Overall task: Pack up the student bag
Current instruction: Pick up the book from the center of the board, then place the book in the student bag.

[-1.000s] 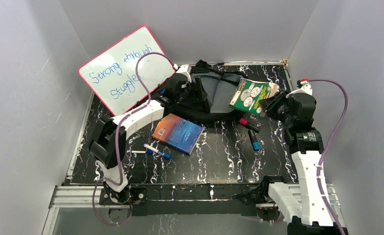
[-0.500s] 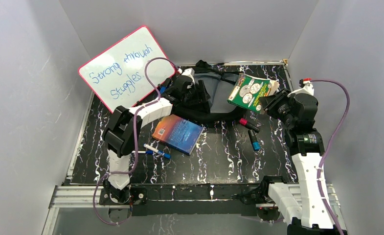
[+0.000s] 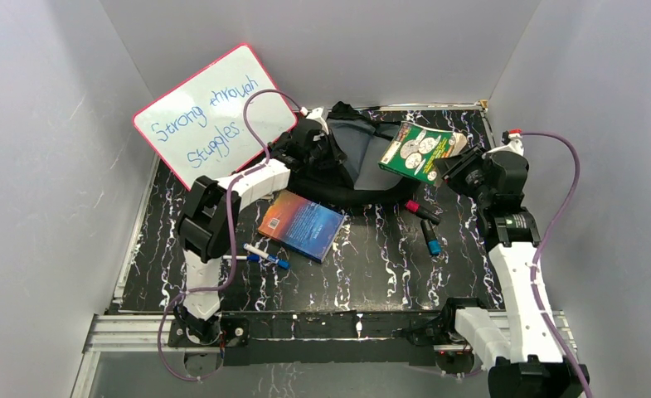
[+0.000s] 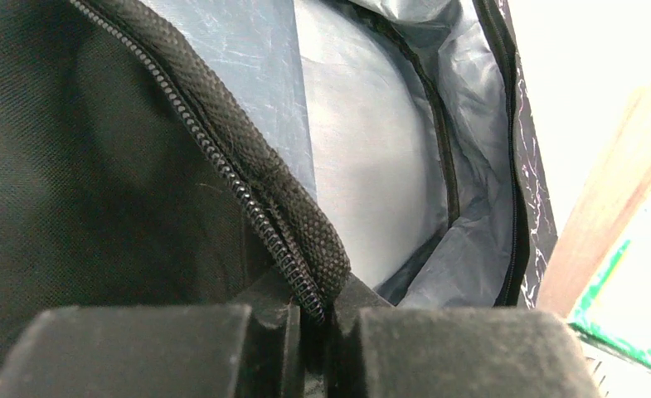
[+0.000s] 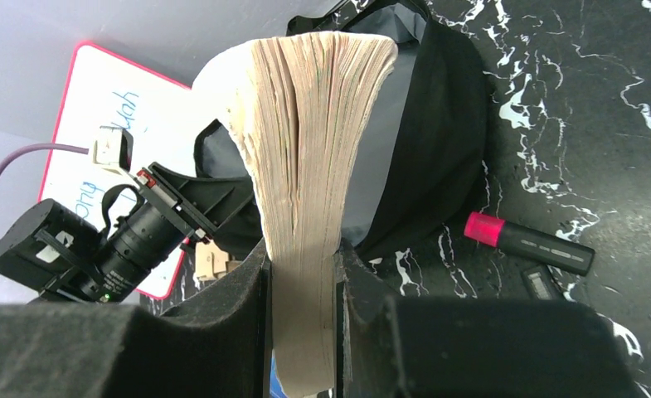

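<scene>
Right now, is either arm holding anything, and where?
Left jaws pinch the student bag at its zippered rim; right jaws clamp the green book by one edge.

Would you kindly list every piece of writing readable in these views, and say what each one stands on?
"Strong through Stuggles." in blue handwriting on the whiteboard.
Cover print on the green book: too small to read.
Cover print on the blue book: too small to read.
Any label on the red-capped marker: not readable.

A red-framed whiteboard (image 3: 214,116) with blue handwriting leans against the back-left wall. A blue book (image 3: 302,225) lies flat on the black marbled table (image 3: 371,265). Two pens (image 3: 265,256) lie just beside the book's near-left edge.
</scene>
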